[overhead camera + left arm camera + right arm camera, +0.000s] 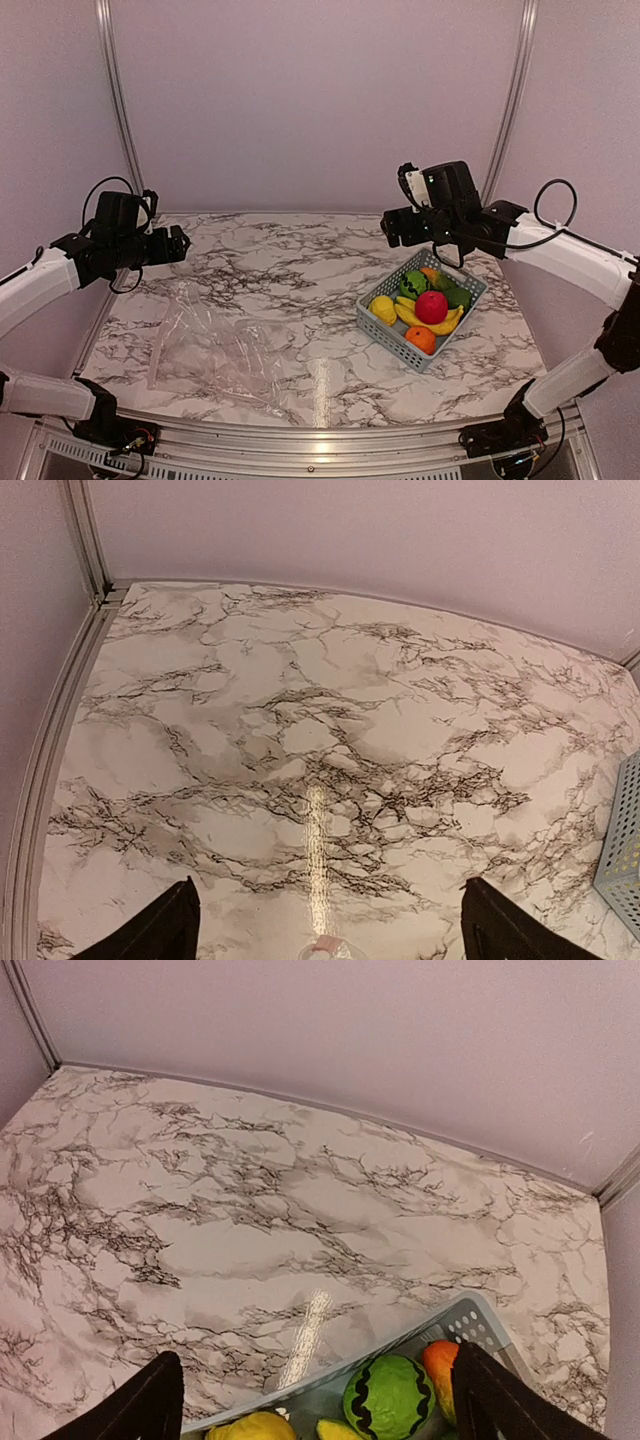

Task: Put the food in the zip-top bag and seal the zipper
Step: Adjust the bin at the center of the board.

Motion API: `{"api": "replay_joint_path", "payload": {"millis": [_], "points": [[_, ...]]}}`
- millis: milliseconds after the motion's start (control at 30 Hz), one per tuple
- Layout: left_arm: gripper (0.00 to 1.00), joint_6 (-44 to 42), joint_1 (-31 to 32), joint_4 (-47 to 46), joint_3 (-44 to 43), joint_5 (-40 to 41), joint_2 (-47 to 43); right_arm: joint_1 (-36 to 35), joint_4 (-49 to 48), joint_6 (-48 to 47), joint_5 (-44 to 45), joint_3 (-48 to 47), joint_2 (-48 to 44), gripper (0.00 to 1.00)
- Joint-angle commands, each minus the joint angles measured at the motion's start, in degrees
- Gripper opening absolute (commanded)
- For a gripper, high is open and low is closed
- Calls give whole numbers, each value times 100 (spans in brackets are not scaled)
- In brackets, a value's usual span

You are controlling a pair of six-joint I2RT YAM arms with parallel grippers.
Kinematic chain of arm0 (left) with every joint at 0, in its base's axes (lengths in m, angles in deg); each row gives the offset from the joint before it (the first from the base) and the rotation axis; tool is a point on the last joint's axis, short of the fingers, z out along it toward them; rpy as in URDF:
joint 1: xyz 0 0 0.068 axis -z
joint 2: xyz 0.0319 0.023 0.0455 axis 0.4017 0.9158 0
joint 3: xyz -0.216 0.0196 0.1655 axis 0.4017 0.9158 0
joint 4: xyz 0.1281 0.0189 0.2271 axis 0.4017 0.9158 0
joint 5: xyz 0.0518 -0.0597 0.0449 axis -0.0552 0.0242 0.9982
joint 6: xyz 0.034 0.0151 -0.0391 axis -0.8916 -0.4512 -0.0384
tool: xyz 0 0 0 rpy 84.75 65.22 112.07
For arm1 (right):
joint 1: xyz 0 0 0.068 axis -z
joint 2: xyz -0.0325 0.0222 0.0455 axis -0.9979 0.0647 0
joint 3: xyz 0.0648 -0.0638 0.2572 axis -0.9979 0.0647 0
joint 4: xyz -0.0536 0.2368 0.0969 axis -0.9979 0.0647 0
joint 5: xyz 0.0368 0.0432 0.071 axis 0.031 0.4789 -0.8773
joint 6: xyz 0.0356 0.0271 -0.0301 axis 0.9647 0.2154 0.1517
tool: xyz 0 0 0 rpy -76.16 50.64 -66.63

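Overhead, the left gripper [180, 243] hovers with its jaws spread wide above the far-left part of the marble-patterned table [300, 250]. The zip-top bag [215, 345] lies flat and crinkled on the tabletop nearer the arm bases, below the gripper and apart from it. The right gripper [392, 228], its jaws likewise apart and holding nothing, hangs above the far-left edge of the grey basket [385, 335], which sits on the right half of the table, well apart from the bag.

All the food is in the basket: a red apple [432, 306] in the middle, a yellow banana [440, 322] beside it, an orange [421, 339] at the near corner, a lemon [383, 309] at the left, and a striped melon [412, 285] and green pepper [458, 296] toward the back.

Only the top view shows the whole bag, and its zipper cannot be picked out there. The right wrist view looks down on the basket's far corner, with the melon [388, 1397] close up. The left wrist view shows marble tabletop between its fingers [150, 930] and only a corner of the basket [625, 860] at the right edge.
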Motion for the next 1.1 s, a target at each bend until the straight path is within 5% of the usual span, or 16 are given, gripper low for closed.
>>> {"api": "replay_joint_path", "payload": {"millis": [0,167,500,1067], "points": [[95,63,-71,-280,233,124,-245,-365,361,201,250,-281,261,92],[98,83,-86,-226,180,580,-333,-569,556,694,217,-84,140,96],[98,248,-56,-1034,409,-79,-290,-845,1441,280,-1148,133,-390,65],[79,35,1459,116,-531,-1385,717,-1122,2315,209,-1803,608,-78,41]]}}
